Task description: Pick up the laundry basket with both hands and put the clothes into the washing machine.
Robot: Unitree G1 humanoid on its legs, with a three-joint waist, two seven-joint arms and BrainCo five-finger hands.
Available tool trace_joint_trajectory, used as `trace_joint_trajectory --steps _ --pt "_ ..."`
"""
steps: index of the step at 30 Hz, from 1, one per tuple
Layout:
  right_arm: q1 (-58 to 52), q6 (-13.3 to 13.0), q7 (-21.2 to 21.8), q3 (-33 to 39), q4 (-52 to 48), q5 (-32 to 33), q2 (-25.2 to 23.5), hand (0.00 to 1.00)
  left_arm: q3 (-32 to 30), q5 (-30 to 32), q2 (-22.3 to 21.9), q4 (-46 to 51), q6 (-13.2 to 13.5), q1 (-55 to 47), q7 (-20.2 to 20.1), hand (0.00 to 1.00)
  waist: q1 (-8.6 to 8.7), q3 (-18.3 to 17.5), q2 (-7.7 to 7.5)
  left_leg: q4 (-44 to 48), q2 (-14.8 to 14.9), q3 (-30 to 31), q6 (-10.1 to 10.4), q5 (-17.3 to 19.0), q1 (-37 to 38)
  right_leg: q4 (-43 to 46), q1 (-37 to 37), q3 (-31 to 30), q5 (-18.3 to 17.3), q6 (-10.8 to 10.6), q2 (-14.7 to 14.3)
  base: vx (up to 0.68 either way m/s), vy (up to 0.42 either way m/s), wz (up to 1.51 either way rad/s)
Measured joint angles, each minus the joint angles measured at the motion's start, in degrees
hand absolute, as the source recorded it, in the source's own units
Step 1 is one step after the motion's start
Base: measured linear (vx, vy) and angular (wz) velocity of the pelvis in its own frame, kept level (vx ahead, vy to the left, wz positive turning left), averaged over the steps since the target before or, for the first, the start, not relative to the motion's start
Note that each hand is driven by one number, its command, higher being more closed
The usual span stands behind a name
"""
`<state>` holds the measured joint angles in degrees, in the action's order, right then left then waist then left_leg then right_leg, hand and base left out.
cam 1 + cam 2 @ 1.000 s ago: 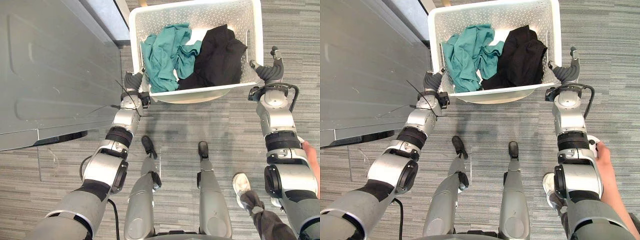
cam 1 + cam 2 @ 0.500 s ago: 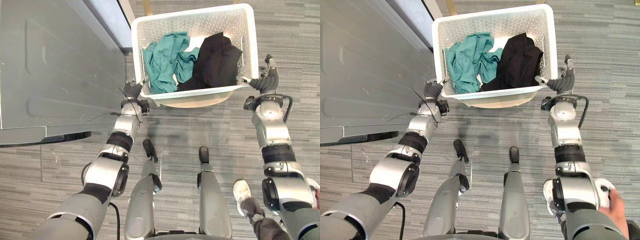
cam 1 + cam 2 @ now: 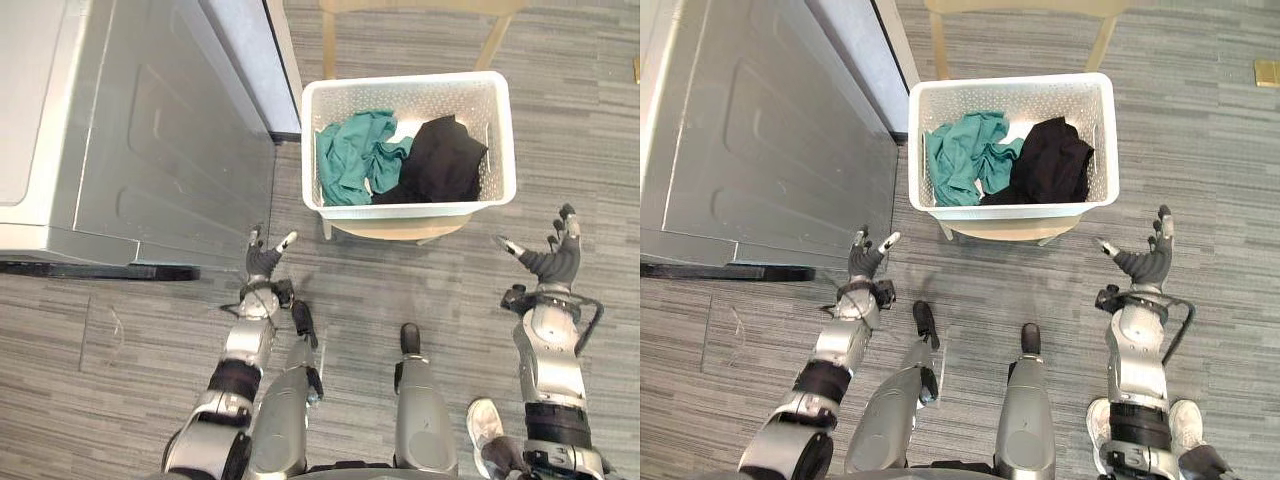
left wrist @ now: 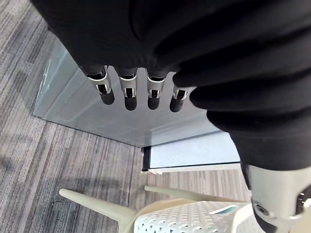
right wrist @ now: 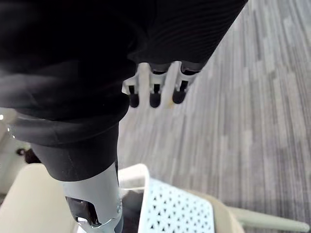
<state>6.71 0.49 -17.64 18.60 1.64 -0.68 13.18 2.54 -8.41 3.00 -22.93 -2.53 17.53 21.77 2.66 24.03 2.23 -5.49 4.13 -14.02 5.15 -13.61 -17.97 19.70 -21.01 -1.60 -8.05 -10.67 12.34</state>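
Observation:
The white perforated laundry basket [image 3: 405, 210] sits on a pale chair [image 3: 400, 232] ahead of me. It holds teal clothes [image 3: 350, 160] on its left and black clothes [image 3: 440, 165] on its right. My left hand [image 3: 262, 260] hovers over the floor, short of the basket's left front corner and apart from it. Its fingers [image 4: 127, 94] are straight and hold nothing. Off the basket's right front corner, my right hand [image 3: 552, 262] is spread palm inward and empty, its fingers [image 5: 154, 92] straight. The basket's corner [image 5: 170, 208] shows past that hand.
The grey washing machine [image 3: 150, 130] fills the left side, its side close to the basket's left wall. A person's white shoe [image 3: 487, 440] stands by my right side. Grey striped carpet lies between my hands and the chair.
Both hands have let go of the basket's side rims and drawn back toward me with fingers opened. The view has shifted, so the basket and machine sit farther away.

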Motion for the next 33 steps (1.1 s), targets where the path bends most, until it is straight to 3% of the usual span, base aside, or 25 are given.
trace_joint_trajectory --steps 6,10,13,17,20,22,24,27,33 --pt "-11.8 -1.25 1.81 1.79 -5.51 -2.21 -4.65 0.0 -0.96 -0.84 -1.78 12.85 2.11 -19.76 -5.59 0.0 0.22 -5.66 0.43 0.01 -1.07 2.52 -0.4 -0.12 3.25 -2.75 5.95 2.66 -0.45 0.09 0.98 0.09 -0.015 0.16" --pt "-19.53 -1.92 4.41 0.95 -5.36 -2.11 -7.94 0.0 -0.95 -1.19 -3.77 14.48 3.03 -27.01 -8.24 0.0 -0.32 -8.83 0.84 -0.06 -1.02 3.25 -1.23 0.95 5.57 -2.04 8.97 4.32 -1.98 0.13 1.32 0.04 -0.042 0.19" --pt "-24.73 -2.1 6.11 -1.85 -2.55 -2.17 -9.69 0.0 -0.94 -0.96 -5.79 13.19 2.94 -31.05 -10.03 0.0 -0.49 -11.1 0.86 -0.03 -1.38 3.15 -1.62 1.66 7.4 -1.4 10.91 4.78 -2.95 -0.11 1.82 0.04 -0.025 0.1" --pt "-25.64 -1.16 8.45 -5.51 14.29 -1.87 -12.17 0.0 -2.68 2.67 -6.44 -0.71 1.67 -31.13 -11.23 0.0 -0.98 -13.94 0.55 -0.17 -1.35 3.04 -1.74 2.58 11.31 -1.49 14.95 5.35 -4.38 -0.2 1.97 0.01 -0.03 0.02" --pt "-25.51 0.29 9.16 -4.57 28.06 -0.2 -13.49 0.0 -7.83 7.85 -6.44 -14.03 -0.23 -29.88 -11.42 0.0 -1.39 -16.19 0.26 -0.36 -1.36 3.08 -1.69 3.22 13.4 -1.52 17.12 6.14 -5.27 -0.18 2.11 0.01 -0.044 0.09" --pt "-22.94 0.89 9.85 0.58 37.34 2.68 -13.49 0.0 -18.97 10.28 -7.35 -23.09 -1.25 -26.51 -10.4 0.0 -1.96 -17.69 0.53 -0.37 -1.41 2.7 -1.3 3.67 14.36 -1.84 18.35 6.29 -5.44 -0.22 2.24 0.02 -0.029 0.04" --pt "-21.76 1.13 10.3 2.74 42.73 2.89 -12.71 0.0 -24.92 10.59 -7.7 -27.66 -1.53 -25.7 -10.15 0.0 -1.99 -18.31 0.66 -0.37 -1.59 2.69 -1.47 3.81 15.15 -1.99 19.19 6.31 -5.59 -0.3 2.43 0.0 0.0 0.0" --pt "-20.49 2.24 10.48 9.03 49.56 3.15 -12.58 0.0 -35.1 10.65 -8.57 -31.54 -2.56 -24.78 -10.25 0.0 -2.08 -19.36 0.66 -0.38 -1.84 2.55 -1.64 4.11 16.01 -2.07 20.02 6.2 -5.87 -0.34 2.69 0.04 -0.011 -0.01" --pt "-19.99 3.42 11.82 17.66 53.66 5.36 -13.49 0.0 -41.61 10.22 -9.01 -33.16 -3.39 -25.16 -10.56 0.0 -2.14 -20.71 0.17 -0.39 -1.84 2.15 -2.01 4.64 17.67 -4.24 22.5 6.3 -5.33 0.51 2.58 0.05 -0.007 -0.04"
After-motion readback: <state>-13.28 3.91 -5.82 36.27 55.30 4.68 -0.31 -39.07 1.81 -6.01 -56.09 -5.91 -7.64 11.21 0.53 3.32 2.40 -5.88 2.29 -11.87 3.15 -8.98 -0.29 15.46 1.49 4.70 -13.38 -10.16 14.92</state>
